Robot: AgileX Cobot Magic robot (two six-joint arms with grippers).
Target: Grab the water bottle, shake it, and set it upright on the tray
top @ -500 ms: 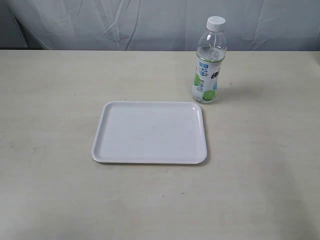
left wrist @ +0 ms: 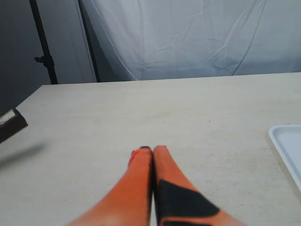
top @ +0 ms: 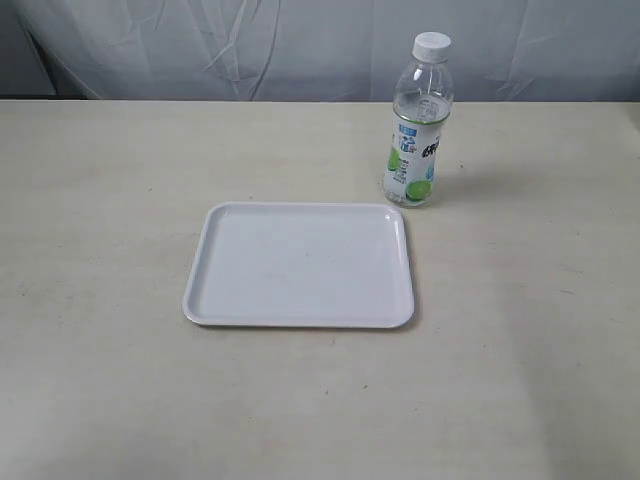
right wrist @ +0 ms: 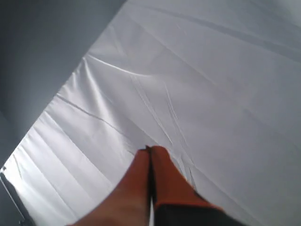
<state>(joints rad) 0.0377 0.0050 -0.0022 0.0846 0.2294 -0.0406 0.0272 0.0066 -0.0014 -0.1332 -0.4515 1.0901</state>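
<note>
Nothing on the bench has shifted since the earlier frame. The water bottle (top: 418, 125) stands upright on the bench (top: 120, 200), just beyond the tray (top: 300, 265) at its far right corner. The left fingers (left wrist: 148, 156) and right fingers (right wrist: 146, 157) are pressed together, holding nothing.

The water bottle (top: 418, 110) is clear, glossy plastic with bright glints. Its cap (top: 432, 43) is opaque white plastic and its printed label (top: 411, 160) is slick. The tray (top: 300, 265) is smooth white plastic with a soft sheen. The table (top: 100, 200) is pale and matt, faintly scuffed and speckled. At the far side hangs a creased white cloth (top: 250, 45). The left gripper (left wrist: 152, 149) and right gripper (right wrist: 149, 149) have smooth, matt orange plastic-looking fingers with black patches.
</note>
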